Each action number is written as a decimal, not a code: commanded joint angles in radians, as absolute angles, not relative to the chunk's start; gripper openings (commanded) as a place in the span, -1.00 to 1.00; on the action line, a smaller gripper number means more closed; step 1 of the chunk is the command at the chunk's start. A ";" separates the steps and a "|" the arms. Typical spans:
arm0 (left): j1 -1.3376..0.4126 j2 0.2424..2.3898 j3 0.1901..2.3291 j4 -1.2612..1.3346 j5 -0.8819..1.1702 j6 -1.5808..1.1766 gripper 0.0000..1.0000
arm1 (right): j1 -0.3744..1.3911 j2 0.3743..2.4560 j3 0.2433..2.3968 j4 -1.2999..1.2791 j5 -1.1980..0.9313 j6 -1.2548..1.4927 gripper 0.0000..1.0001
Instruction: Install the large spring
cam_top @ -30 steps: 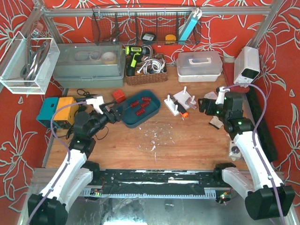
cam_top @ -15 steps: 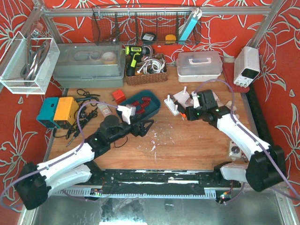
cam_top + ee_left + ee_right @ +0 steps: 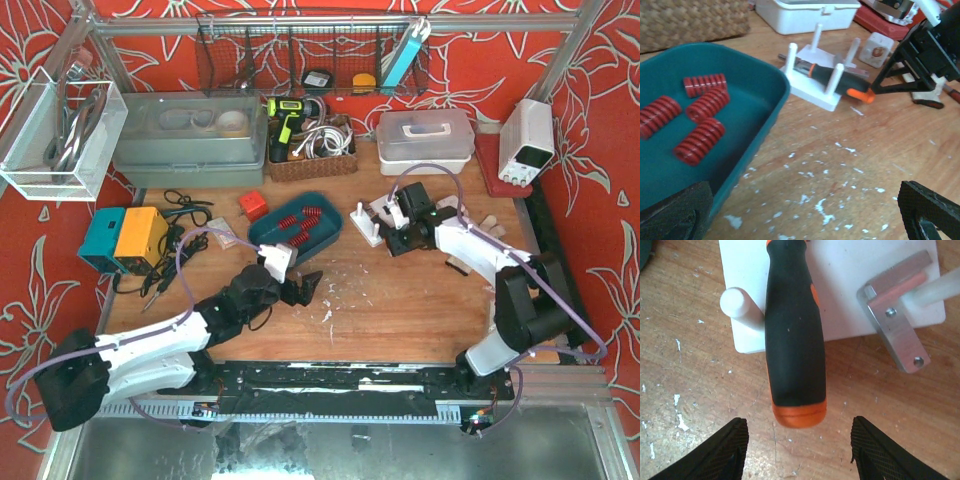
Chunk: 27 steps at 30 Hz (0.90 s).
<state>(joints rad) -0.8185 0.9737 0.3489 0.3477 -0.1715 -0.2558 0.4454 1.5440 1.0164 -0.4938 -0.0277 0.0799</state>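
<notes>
Hovering over bare wood beside the near wall of the teal tray (image 3: 774, 112), the left gripper (image 3: 303, 288) had its fingers spread wide with nothing between them. The red springs (image 3: 699, 141) lay inside the tray, beyond that gripper and to its left, well clear of both fingers. The right gripper (image 3: 800, 452), also wide and empty, hung just above the orange butt of a screwdriver (image 3: 795, 340) lying across the white peg base (image 3: 850, 285).

Red ribbed springs (image 3: 707, 102) in teal tray (image 3: 765, 130); plain white pegged base (image 3: 812, 95); black handle (image 3: 792, 330), orange-tipped; red, white-flowered wall (image 3: 600, 120) at three o'clock.
</notes>
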 commanded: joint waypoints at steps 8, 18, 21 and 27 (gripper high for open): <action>-0.824 0.851 0.283 0.437 -0.311 -0.240 1.00 | 0.460 1.707 1.124 -0.494 -0.027 -0.030 0.26; -0.825 0.906 0.316 0.406 -0.280 -0.257 1.00 | 0.474 1.817 1.177 -0.484 0.002 -0.076 0.25; -0.824 0.908 0.312 0.411 -0.274 -0.258 1.00 | 0.475 1.825 1.176 -0.479 0.005 -0.083 0.22; -0.824 0.911 0.313 0.407 -0.280 -0.249 1.00 | 0.477 1.812 1.182 -0.480 0.020 -0.089 -0.09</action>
